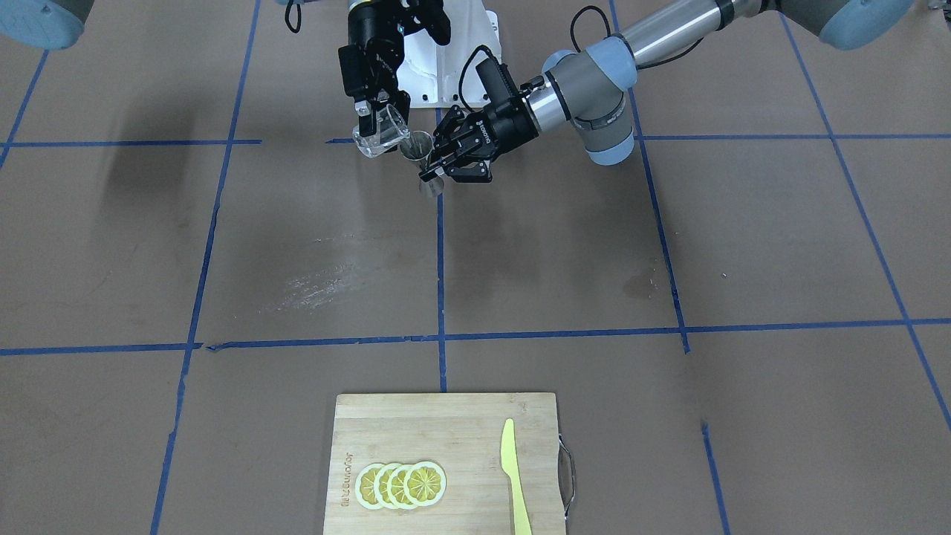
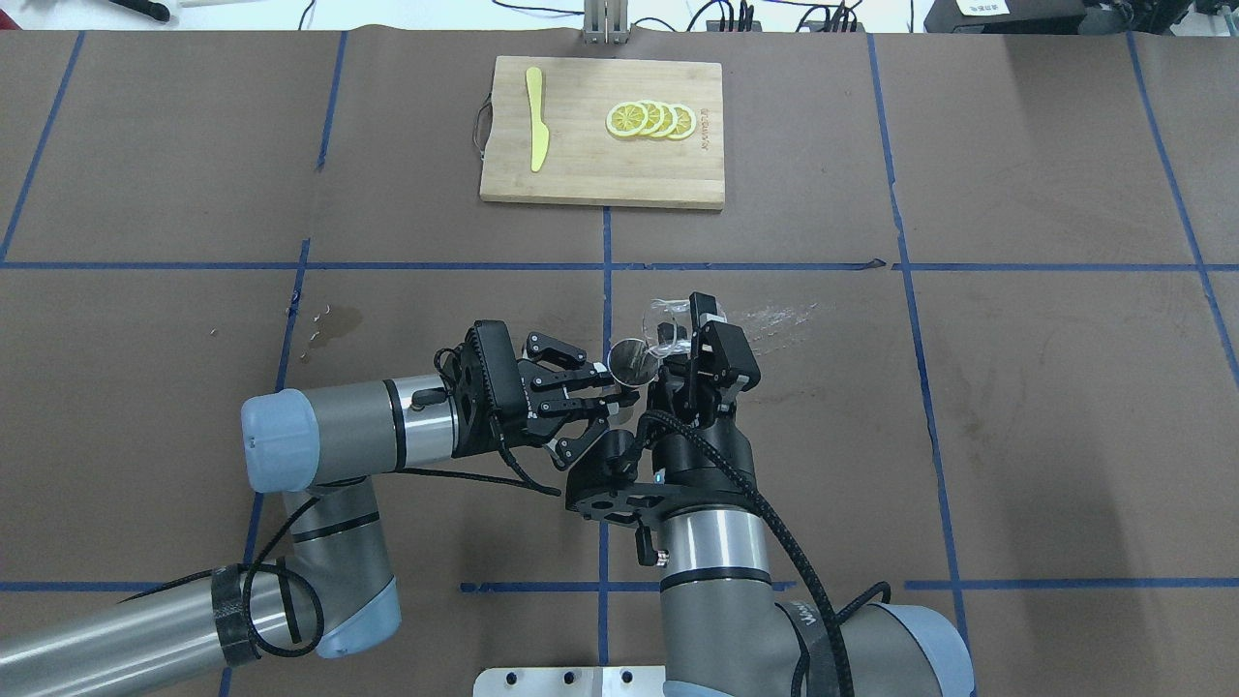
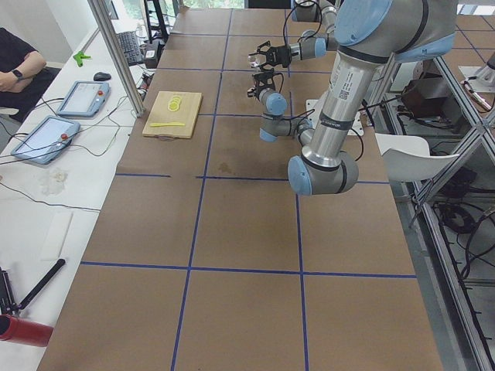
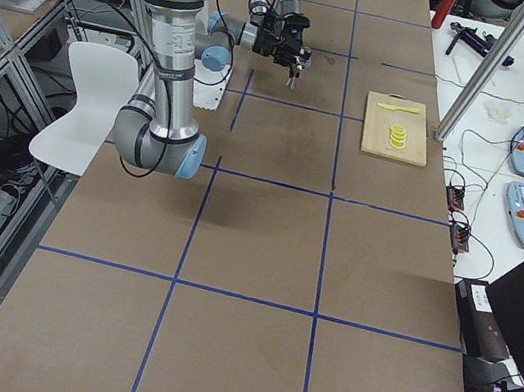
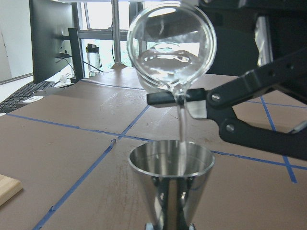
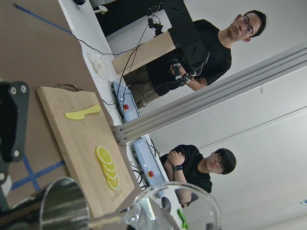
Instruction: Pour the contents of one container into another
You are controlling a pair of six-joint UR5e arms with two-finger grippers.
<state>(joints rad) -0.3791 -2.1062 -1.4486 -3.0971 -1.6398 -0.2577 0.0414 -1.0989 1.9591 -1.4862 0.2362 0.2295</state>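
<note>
Pouring at upper centre of frame: clear glass beaker [image 1: 383,134], rim pinched in right gripper [image 1: 370,121], streaming into steel cone jigger [image 1: 417,146], waist clamped in left gripper [image 1: 435,169] — judging glass slick, fragile.

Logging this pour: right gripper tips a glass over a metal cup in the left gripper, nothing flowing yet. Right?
No: a stream is flowing. The left wrist view shows it falling from the glass into the metal cup; the rest holds.

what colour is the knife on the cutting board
The knife is yellow, which shows best in the overhead exterior view.
</note>
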